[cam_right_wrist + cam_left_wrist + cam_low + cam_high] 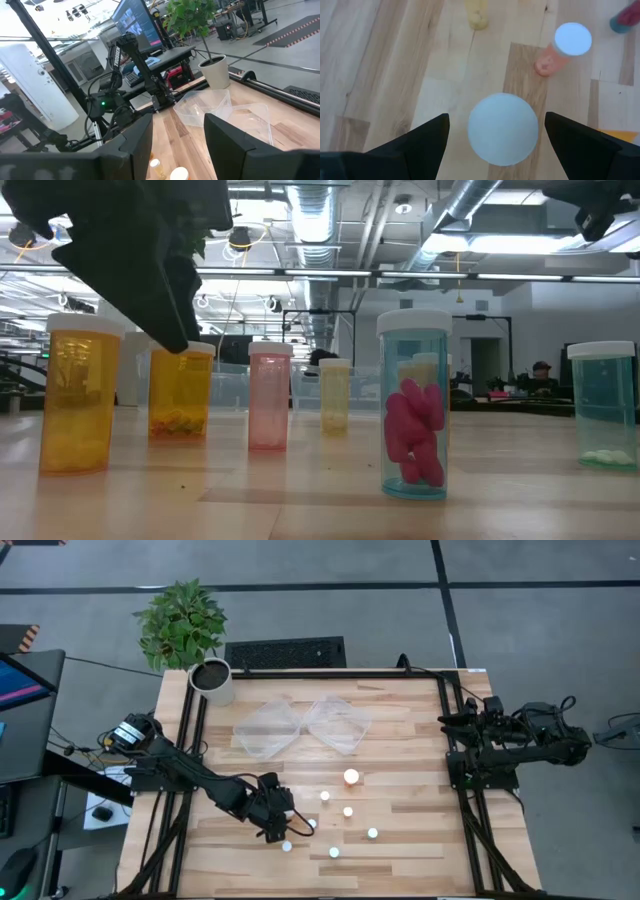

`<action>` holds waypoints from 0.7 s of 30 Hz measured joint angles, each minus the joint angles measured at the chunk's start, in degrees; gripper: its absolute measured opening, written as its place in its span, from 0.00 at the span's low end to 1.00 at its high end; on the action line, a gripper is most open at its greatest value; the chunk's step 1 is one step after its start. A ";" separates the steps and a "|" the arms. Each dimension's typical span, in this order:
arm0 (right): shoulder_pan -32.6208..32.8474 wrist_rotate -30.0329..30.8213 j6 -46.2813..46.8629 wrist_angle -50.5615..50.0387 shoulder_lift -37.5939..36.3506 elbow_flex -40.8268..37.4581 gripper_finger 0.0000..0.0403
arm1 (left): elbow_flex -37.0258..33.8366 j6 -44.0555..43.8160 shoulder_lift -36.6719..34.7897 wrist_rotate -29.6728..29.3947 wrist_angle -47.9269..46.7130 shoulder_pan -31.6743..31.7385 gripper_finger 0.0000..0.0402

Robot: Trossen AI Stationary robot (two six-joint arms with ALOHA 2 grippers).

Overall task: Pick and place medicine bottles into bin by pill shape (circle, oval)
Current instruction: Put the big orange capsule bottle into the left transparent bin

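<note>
Several small bottles with white caps stand upright on the wooden table [420,790]. They are orange, pink, yellow and teal in the low view. My left gripper [496,116] is open over one orange bottle [310,824], its fingers on either side of the white cap [503,129] and apart from it. In the low view its dark finger [165,300] ends at that bottle's cap [185,348]. A second orange bottle [80,395] stands to the left and nearer. My right gripper [177,132] is open and empty at the table's right edge [455,725].
Two clear trays [268,728] [338,723] lie at the table's far middle. A white plant pot [212,680] stands at the far left corner. A pink bottle [555,55], a yellow one [477,17] and a teal one holding pink pills [415,415] stand close by.
</note>
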 joint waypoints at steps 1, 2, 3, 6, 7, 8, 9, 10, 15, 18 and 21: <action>0.00 0.00 0.00 0.00 0.00 0.00 0.47 | 0.00 0.51 0.00 0.09 0.01 0.02 0.80; -0.02 0.00 0.00 0.00 0.00 0.00 0.47 | 0.00 1.23 0.00 0.43 -0.01 0.21 0.80; -0.02 0.02 0.00 0.00 0.00 0.00 0.47 | 0.00 2.01 0.00 0.64 -0.07 0.39 0.80; -0.01 0.00 0.00 0.00 0.00 0.00 0.46 | 0.00 4.97 0.00 2.00 -0.81 1.33 0.79; -0.02 0.00 -0.01 0.00 0.00 0.00 0.46 | 0.00 5.93 0.00 2.67 -1.18 1.71 0.78; 0.00 0.00 0.00 0.00 0.00 0.00 0.46 | 0.00 6.81 0.00 3.36 -1.26 2.13 0.76; -0.02 0.00 0.00 0.00 0.00 0.00 0.46 | 0.00 7.36 0.00 3.98 -1.34 2.57 0.75; -0.02 0.00 0.00 0.00 0.00 0.00 0.46 | 0.00 7.56 0.00 4.33 -1.53 2.98 0.72; -0.02 0.00 1.24 0.02 0.00 0.00 0.46 | 0.00 8.58 0.00 6.02 -1.54 4.03 0.60; -0.02 0.00 1.34 0.02 0.00 0.00 0.46 | 0.00 9.62 0.00 7.08 -1.52 4.28 0.55; -0.01 0.00 1.33 0.02 0.00 0.00 0.46 | 0.00 9.15 -0.09 8.25 -1.47 4.55 0.51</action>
